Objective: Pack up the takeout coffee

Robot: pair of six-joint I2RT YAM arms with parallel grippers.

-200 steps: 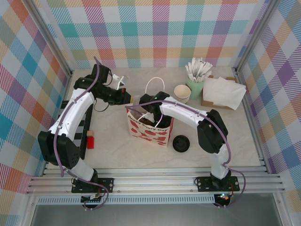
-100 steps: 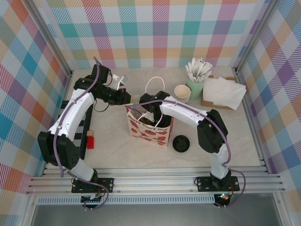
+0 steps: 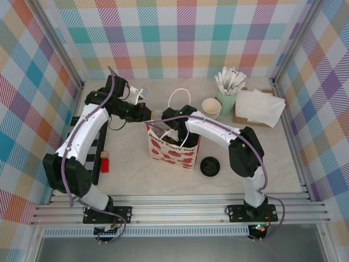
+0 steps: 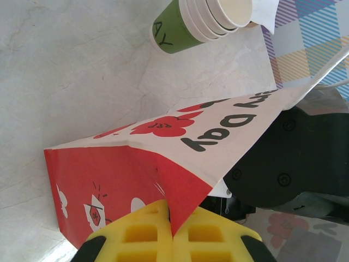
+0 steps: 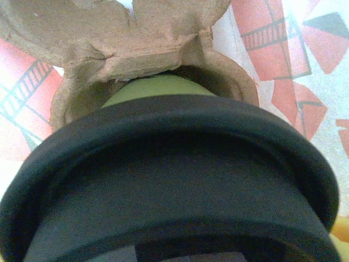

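Inside the white paper bag printed with red flowers (image 3: 173, 150), mid-table: the takeout coffee (image 5: 163, 180), a small green paper cup with a round black plastic lid, sits at a round well of a brown moulded-pulp cup carrier (image 5: 98, 27). The right wrist view has green wall showing past the lid edge with the pulp ring around it. Can't tell if it's bottomed out in the well.

The right gripper (image 3: 172, 129) is reaching down into the bag mouth, right on top of the cup. The lid blocks the fingers, so I can't tell whether it's clamped on the cup or has let go.

The left gripper (image 4: 173, 232) is pinched tight on the bag's top edge, yellow pads meeting on the paper and holding the mouth open.

Handling, my read:
- Light if empty, top-heavy and sloshy if filled. Keep it upright.
- The paper wall is soft and a hard squeeze will ovalise it and could pop the lid.
- The lid is slick plastic and press-fit only, so lifting by the lid alone risks it coming off.
- Best hold is across the stiff cream-rim/lid band, or on the wall just under it, with moderate force.
- The pulp well is rough and grabby. A tilted cup could hang on its lip.

Unrelated items sit outside the bag: a loose black plastic lid (image 3: 210, 166) near its right side and a stack of lidless green cups (image 3: 211, 107) behind it.
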